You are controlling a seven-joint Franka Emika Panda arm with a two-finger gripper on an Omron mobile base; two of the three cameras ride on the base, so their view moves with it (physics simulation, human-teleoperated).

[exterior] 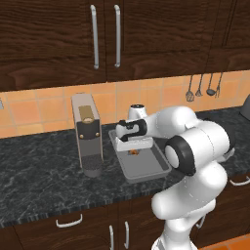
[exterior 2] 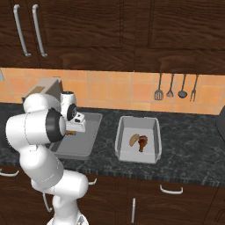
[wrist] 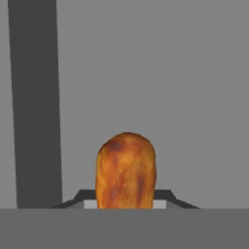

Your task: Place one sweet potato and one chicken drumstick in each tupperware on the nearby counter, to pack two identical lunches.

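While the dark stone desk (exterior 2: 193,149) carries a coffee machine (exterior: 87,134) and two grey tupperware containers side by side, the left tupperware (exterior: 146,166) lies directly beneath the gripper (exterior: 134,152), and the right tupperware (exterior 2: 137,139) holds one sweet potato (exterior 2: 133,139) touching one chicken drumstick (exterior 2: 143,143). Clamped between the gripper's closed-in fingers is a mottled orange-brown piece (wrist: 126,170), hanging just above the left container's floor; whether it is potato or drumstick cannot be told.

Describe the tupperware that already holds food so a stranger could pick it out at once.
On the dark counter, look below the utensils hanging on the tiled wall. The tupperware there holds a sweet potato and a chicken drumstick, unlike its twin under the arm.
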